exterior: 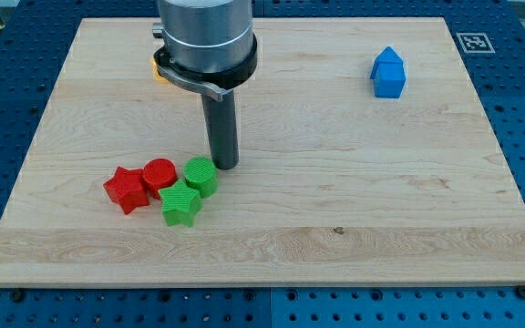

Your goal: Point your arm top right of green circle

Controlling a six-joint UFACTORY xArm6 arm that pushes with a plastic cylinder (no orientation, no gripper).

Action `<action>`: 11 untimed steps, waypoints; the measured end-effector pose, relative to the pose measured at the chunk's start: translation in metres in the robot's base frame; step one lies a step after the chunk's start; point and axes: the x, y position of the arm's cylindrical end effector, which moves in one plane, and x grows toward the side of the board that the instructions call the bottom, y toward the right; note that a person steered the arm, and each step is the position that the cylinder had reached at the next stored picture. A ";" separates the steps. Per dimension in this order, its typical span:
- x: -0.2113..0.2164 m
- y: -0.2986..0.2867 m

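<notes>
Position matters most: my tip sits just beside the green circle, at its top right. It grips nothing, being a bare rod.

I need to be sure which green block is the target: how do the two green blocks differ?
The green circle is a round cylinder; the green star has pointed arms. The green circle lies nearer the view's top and right, the green star toward the view's bottom, left of it. My tip stands just top right of the green circle, farther from the green star. Both are green and sit close together on the board.
</notes>
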 end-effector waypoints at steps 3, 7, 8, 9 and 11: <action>0.029 0.000; 0.020 0.000; 0.020 0.000; 0.013 0.000; -0.003 0.000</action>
